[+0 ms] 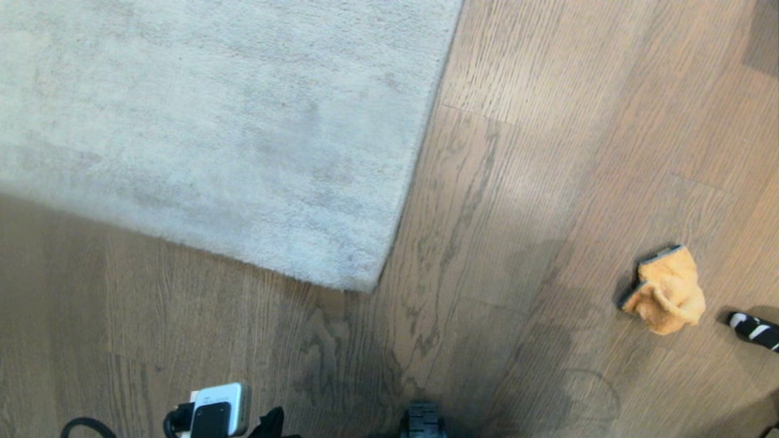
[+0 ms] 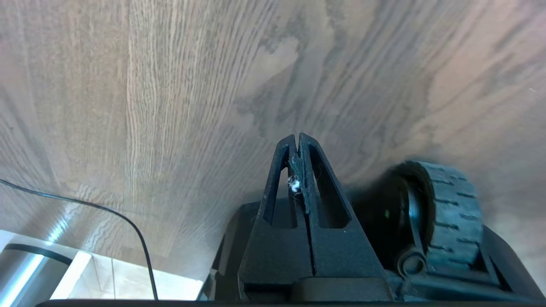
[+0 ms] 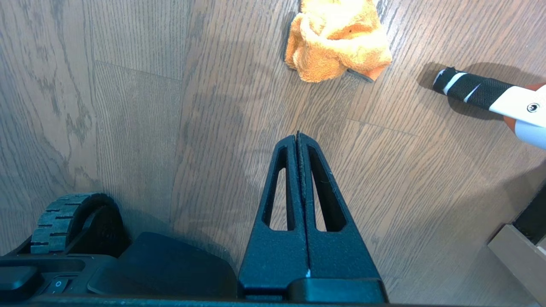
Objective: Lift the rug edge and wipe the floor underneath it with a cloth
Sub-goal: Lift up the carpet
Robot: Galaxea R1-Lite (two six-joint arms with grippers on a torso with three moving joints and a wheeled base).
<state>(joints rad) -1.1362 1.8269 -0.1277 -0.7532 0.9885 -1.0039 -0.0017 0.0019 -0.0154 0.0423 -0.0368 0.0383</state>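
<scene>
Lying flat on the grey-brown wooden plank floor (image 1: pixel 548 152): the large pale grey short-pile rug (image 1: pixel 213 121), its near corner pointing toward the robot base, no edge raised yet. Resting crumpled on bare planks well apart from that corner, on the robot's right: the small orange-yellow microfibre cloth with dark grey edging (image 1: pixel 666 291), just beside a black-and-white striped handle (image 1: pixel 754 328). Hanging low over the floor next to the black ribbed base wheel (image 2: pixel 448 217): the left end effector (image 2: pixel 297 138), fingers pressed together and gripping nothing, only a speck of white fluff caught between them. Hovering short of the cloth: the right end effector (image 3: pixel 297 136), fingers likewise together and empty. Judged risks from here: arriving at the rug corner with fingers not yet parted, so pushing or buckling the pile instead of pinching the edge; pinching only the pile tips and not the backing, so letting the corner slip free during lifting; descending on the cloth off-centre, so dragging it along the planks or nudging the striped handle lying close by; snagging the thin black cable (image 2: pixel 128 230) trailing near the left arm; lifting the heavy rug too little, so leaving too narrow a gap for wiping beneath; wiping while the held corner is sagging, so trapping the cloth under the rug.
</scene>
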